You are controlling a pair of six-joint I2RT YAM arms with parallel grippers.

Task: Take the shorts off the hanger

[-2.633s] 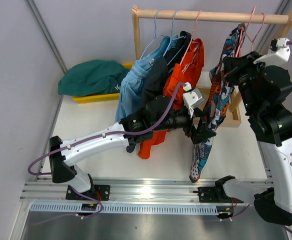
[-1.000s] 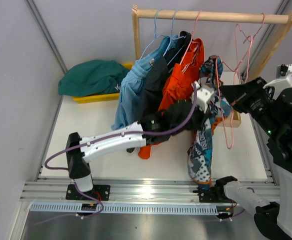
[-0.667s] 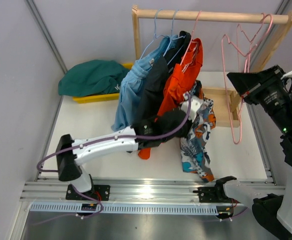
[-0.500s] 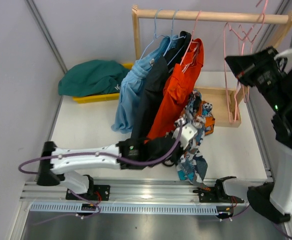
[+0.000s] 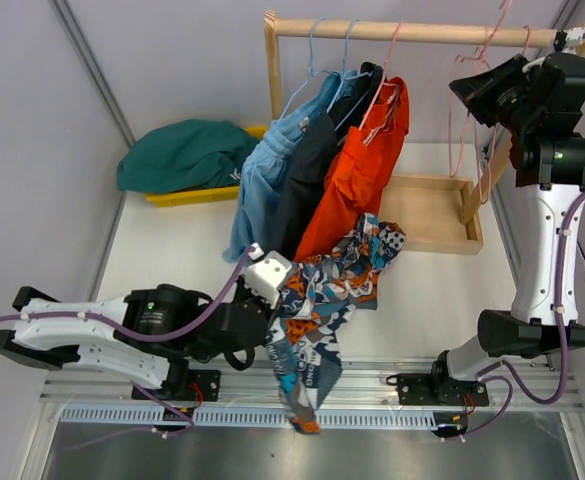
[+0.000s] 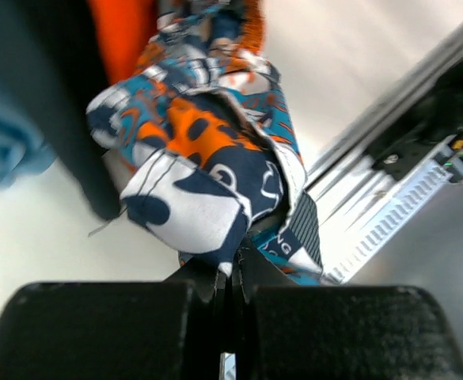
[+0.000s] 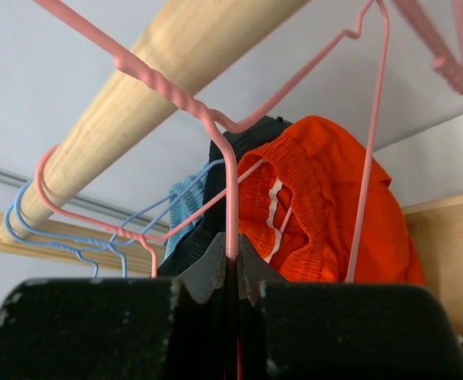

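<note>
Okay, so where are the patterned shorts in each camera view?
Top external: patterned shorts, lower centre.
Left wrist: patterned shorts mid-frame, pinched by left gripper.
Right wrist: not seen; right gripper holds pink hanger.
Shared landmark: orange shorts.

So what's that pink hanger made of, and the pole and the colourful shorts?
The pink hanger looks like thin wire, probably metal with a pink coating; it is twisted at the neck. The pole looks like pale, unpainted wood. The colourful shorts look like soft printed cloth: they fold and droop.
</note>
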